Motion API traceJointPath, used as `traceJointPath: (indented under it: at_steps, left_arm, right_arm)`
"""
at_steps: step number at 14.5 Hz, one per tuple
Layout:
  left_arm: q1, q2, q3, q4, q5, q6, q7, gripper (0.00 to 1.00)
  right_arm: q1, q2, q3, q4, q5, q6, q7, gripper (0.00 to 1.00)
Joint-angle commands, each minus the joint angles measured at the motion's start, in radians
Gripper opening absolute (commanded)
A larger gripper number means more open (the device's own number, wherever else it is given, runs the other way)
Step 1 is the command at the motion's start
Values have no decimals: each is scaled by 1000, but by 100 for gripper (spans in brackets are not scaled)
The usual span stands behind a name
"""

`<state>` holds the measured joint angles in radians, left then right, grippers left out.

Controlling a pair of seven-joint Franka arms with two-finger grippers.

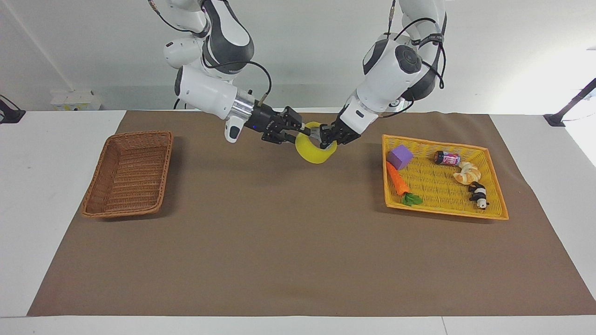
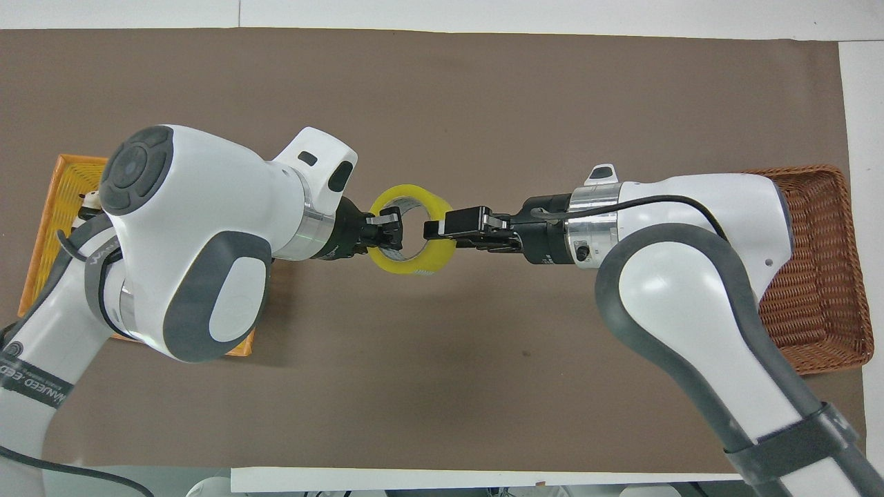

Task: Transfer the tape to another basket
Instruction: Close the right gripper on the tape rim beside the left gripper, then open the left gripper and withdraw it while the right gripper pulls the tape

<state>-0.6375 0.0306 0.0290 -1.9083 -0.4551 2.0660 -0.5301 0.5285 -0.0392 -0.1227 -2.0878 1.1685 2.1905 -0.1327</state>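
Handover in mid-air, upper centre of the facing frame. The wide roll of translucent yellow packing tape (image 1: 316, 150) hangs over the brown desk (image 1: 288, 242) mat, between the dark brown woven wicker basket (image 1: 128, 173) at frame left and the flat yellow woven tray (image 1: 442, 184) at frame right. The left gripper (image 1: 327, 137) pinches the roll's wall; the right gripper (image 1: 298, 132) straddles the other wall, one finger inside the ring, but we cannot tell whether it has clamped. We judge the left should release only once the right grips firmly. In the overhead frame the arms cover much of both containers.
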Motion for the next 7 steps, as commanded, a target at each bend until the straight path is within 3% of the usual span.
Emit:
traceJointPath:
  at_steps: [1,5,7]
  left_arm:
    - [-10,-23,14,-11,4,-6,4,99]
    - [16,-67,25,35,6,-55,2,100]
    - [91,-96,25,66,7,-142,7,99]
  right_arm:
    - [-19,-16,2,0,23,-15,-28,0]
    - [-27,-16,-2,0,11,-18,-33,0]
    - [-65,-18,-3,2,3,-60,-41,0]
